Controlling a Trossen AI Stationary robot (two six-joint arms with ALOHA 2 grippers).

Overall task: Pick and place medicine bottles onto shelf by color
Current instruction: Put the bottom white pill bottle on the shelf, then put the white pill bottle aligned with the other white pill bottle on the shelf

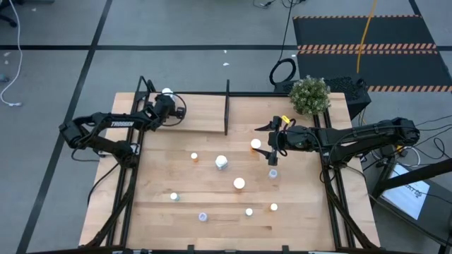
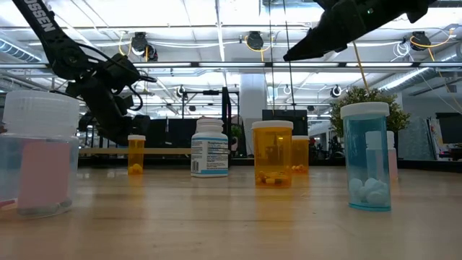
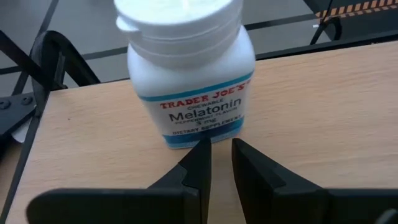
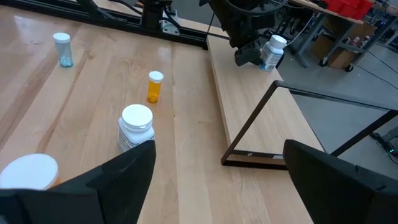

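Note:
A white Melatonin bottle (image 3: 189, 74) stands upright on its base on the light-wood shelf plank (image 1: 194, 113), at the shelf's far left corner (image 1: 167, 92). My left gripper (image 3: 219, 149) is slanted down just in front of its label, fingers almost together with a narrow gap, holding nothing. My right gripper (image 1: 268, 143) hovers wide open and empty above the tabletop right of the black divider (image 1: 227, 106), next to an orange bottle (image 1: 256, 144). Its wrist view shows a white bottle (image 4: 137, 124) and an orange one (image 4: 154, 87) standing ahead of it. My left gripper's fingertips (image 3: 202, 152) stand right at the foot of the Melatonin bottle's label side (image 3: 186, 140), slanting down toward the plank. I cannot tell whether they touch it. The bottle stands upright on the plank.
Several white, orange and pale blue bottles stand scattered on the tabletop, among them a pale blue one (image 1: 272, 173) and a white-capped one (image 1: 239, 183). A potted plant (image 1: 309, 95) sits at the far right corner. Black frame posts (image 1: 141, 85) edge the shelf.

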